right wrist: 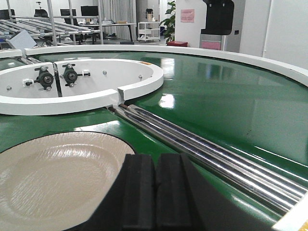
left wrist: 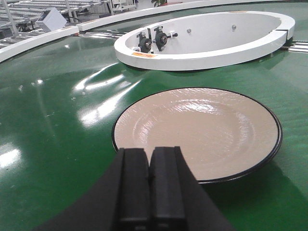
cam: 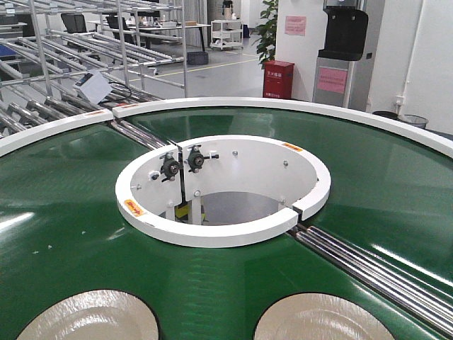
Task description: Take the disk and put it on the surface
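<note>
a beige disk (left wrist: 202, 130) is being shown lying on the green belt (left wrist: 48, 144), on the near side of the white inner ring (left wrist: 207, 57), with left gripper (left wrist: 149, 187) and right gripper (right wrist: 155, 192) both being held closed on nothing. approached like this, the disk is being risked: it could be shoved across the slick belt.

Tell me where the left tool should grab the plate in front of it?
Probably the black rim of the plate nearest the left tool, coming low from that side. It lies flat on the belt, so only the edge gives a lip.
</note>
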Motion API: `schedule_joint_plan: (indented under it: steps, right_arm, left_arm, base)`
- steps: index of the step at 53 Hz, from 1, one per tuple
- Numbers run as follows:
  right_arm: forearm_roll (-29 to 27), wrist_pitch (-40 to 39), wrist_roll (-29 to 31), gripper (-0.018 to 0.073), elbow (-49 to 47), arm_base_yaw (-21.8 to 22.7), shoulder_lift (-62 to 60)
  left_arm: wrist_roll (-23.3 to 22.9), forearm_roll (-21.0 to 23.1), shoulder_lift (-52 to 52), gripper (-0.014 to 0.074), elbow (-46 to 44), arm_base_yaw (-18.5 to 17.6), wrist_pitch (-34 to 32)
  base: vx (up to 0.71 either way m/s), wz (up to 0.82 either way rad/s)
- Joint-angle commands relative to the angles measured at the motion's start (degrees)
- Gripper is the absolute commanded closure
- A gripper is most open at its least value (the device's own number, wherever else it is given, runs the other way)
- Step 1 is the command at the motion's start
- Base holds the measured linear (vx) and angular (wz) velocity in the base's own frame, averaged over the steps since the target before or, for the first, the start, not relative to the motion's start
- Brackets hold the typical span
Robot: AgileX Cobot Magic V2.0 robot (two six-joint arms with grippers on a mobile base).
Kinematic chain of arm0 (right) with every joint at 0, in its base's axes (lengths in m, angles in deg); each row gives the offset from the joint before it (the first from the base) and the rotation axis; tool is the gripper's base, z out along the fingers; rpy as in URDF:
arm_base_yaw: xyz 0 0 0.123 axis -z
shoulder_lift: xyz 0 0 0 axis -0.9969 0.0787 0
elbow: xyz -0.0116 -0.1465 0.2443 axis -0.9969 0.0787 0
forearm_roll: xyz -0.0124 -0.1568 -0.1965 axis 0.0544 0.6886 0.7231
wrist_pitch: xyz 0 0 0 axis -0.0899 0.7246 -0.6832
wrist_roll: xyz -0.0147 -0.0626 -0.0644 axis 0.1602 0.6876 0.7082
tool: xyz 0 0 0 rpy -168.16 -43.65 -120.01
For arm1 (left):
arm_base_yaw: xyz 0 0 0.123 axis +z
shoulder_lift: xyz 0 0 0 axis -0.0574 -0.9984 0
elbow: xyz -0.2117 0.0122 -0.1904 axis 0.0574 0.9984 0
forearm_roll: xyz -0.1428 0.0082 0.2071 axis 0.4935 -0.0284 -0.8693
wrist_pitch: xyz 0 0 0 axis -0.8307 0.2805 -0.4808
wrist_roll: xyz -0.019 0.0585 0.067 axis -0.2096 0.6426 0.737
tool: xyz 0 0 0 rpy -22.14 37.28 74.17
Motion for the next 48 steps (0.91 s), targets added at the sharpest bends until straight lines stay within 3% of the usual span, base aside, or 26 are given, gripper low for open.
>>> schedule_joint_plan:
  steps: [1, 36, 43, 48]
  right_arm:
    - [0.64, -4.79, 0.27, 0.0568, 1.17, 0.23, -0.71]
    - [0.64, -4.85, 0.27, 0.0568, 1.17, 0.23, -0.71]
    - [0.64, -8.74, 0.27, 0.0568, 1.17, 0.23, -0.71]
    - [0.39, -15.02, 0.22, 0.0568, 1.04, 0.23, -0.71]
  left_arm:
    - [-0.48, 0.19, 0.97, 0.0598, 0.71, -0.38, -4.47]
    - [-0.48, 0.19, 0.97, 0.0598, 0.71, -0.38, -4.53]
    - [-0.55, 0.21, 0.97, 0.0598, 0.71, -0.38, -9.81]
    - [-0.66, 0.21, 0.97, 0.0598, 0.07, -0.38, -17.02]
  base:
    - [0.00, 0.00]
    - [0.00, 0.00]
    - [0.00, 0.00]
    - [0.00, 0.00]
